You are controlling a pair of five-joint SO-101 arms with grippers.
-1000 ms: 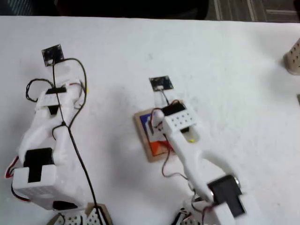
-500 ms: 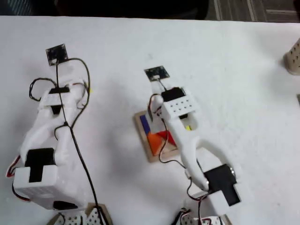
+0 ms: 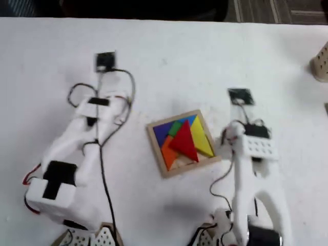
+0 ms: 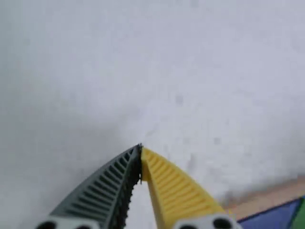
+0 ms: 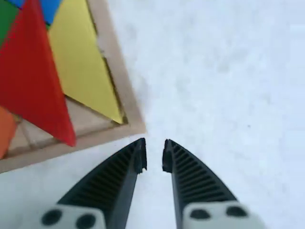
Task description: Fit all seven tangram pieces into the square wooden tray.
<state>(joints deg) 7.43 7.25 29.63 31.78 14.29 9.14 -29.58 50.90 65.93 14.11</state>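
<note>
1. On the white table (image 3: 154, 51) I see a pale pegged block (image 3: 320, 64) at about 2 o'clock from the tray, well apart from it at the edge of the high view. Black cables (image 3: 102, 164) trail over the left arm (image 3: 77, 148). Nothing lies between either arm and the tray.
2. The square wooden tray (image 3: 157, 151) sits mid-table, turned slightly. Inside it, the red triangle (image 3: 183, 141) is in the centre and seems to lie across its neighbours. The yellow triangle (image 3: 201, 137) is at 3 o'clock, the dark blue piece (image 3: 163, 130) at 10, the green piece (image 3: 177, 125) at 12 and the orange piece (image 3: 168, 151) at 8. Bare wood shows at the 5 o'clock corner.
3. The left arm stands at 9 o'clock from the tray. The left gripper (image 4: 140, 157) has its grey and yellow fingers pressed together on nothing, over bare table near one tray corner.
4. The right arm (image 3: 253, 154) stands at 3 o'clock from the tray. The right gripper (image 5: 153, 155) has its black fingers a slim gap apart and empty, just beside the tray's corner by the yellow triangle, not touching it.
</note>
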